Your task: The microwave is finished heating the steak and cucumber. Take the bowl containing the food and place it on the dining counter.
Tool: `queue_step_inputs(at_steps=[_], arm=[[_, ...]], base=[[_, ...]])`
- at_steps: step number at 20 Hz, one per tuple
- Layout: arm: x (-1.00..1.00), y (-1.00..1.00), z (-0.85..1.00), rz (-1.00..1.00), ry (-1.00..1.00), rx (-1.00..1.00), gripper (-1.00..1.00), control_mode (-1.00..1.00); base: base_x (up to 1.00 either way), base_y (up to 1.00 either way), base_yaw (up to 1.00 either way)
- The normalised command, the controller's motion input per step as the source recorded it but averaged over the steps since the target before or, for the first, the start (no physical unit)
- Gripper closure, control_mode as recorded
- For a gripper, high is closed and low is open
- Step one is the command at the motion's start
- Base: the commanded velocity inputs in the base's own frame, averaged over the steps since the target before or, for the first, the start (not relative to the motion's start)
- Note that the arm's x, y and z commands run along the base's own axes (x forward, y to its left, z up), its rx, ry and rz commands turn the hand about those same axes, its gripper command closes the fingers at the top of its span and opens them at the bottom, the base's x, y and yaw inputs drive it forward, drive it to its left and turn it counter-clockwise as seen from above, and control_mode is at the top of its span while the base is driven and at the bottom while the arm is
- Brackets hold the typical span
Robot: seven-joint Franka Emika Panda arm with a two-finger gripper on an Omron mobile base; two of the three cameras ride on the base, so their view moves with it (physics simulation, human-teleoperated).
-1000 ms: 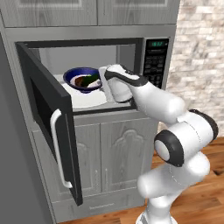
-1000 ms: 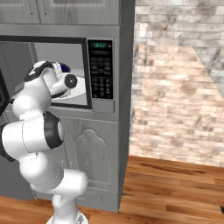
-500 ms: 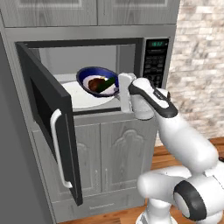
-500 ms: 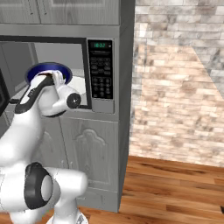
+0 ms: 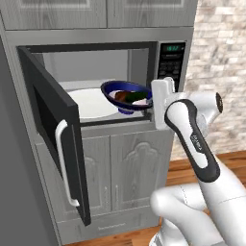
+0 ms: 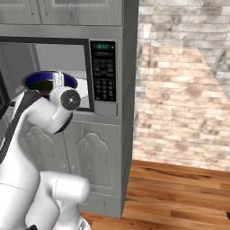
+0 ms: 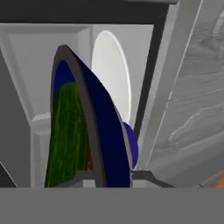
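Left base view: gripper pinches right rim of blue bowl, frame centre, at microwave mouth above white plate. Bowl level so steak, cucumber stay inside. Door swung wide for clearance.

You had a glossy white arm built of rounded, tube-like segments, each swelling into a bulbous joint housing. Dark grey to black bands ran along the seams between segments, one long curved strip carrying small pale lettering too fine to read. A round dark cap with a light centre closed the end of one joint. The hand was a flat white block with squared edges. Your two finger tips were small, dark grey wedges.
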Motion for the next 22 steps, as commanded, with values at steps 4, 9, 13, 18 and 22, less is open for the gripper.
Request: queue_step_inputs(at_steps=[4,9,13,18,22], arm=[[-1.0,-0.35,0.22,0.01,0.2,-0.08,1.0,-1.0],[-0.12,0.0,0.0,0.0,-0.01,0.0,1.0,-1.0],[-0.08,0.0,0.0,0.0,0.0,0.0,1.0,-1.0],[-0.47,0.0,-0.02,0.08,0.0,-0.05,1.0,-1.0],[0.0,0.0,0.0,0.0,0.0,0.0,1.0,-1.0]], base=[[0.0,0.0,0.0],[0.0,0.0,0.0],[0.0,0.0,0.0],[0.0,0.0,0.0],[0.0,0.0,0.0]])
